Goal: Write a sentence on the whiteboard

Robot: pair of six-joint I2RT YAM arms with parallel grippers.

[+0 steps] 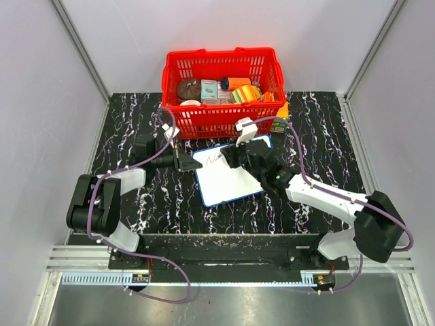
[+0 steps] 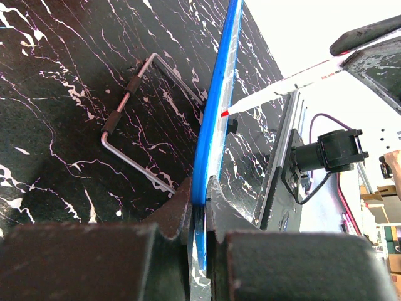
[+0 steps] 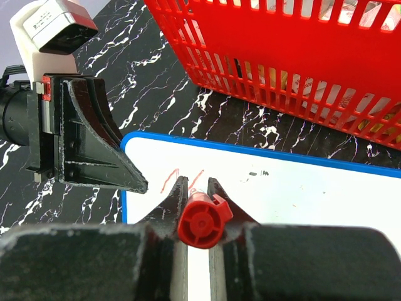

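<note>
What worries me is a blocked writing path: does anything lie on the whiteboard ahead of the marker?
Nothing visible blocks the marker. Right of the red strokes the whiteboard is bare. The left gripper clamps only its left edge; the red basket stands beyond its far edge.

Red plastic basket [image 1: 219, 121] w/ lattice sides sits at far centre of black marble-look table [image 1: 326, 132] veined w/ white. Inside, L to R: brown round item [image 1: 189, 88], small teal-and-pink box [image 1: 209, 89], orange cylinder [image 1: 238, 83], yellow-green striped pkg [image 1: 246, 94]; other bits too small to tell. Yellow-and-green box [image 1: 280, 119] on table just beside basket's front right corner. Bent metal wire handle [image 2: 121, 106] w/ dark grip lies flat on table. Pale grey walls [image 1: 41, 102] on three sides.
</note>
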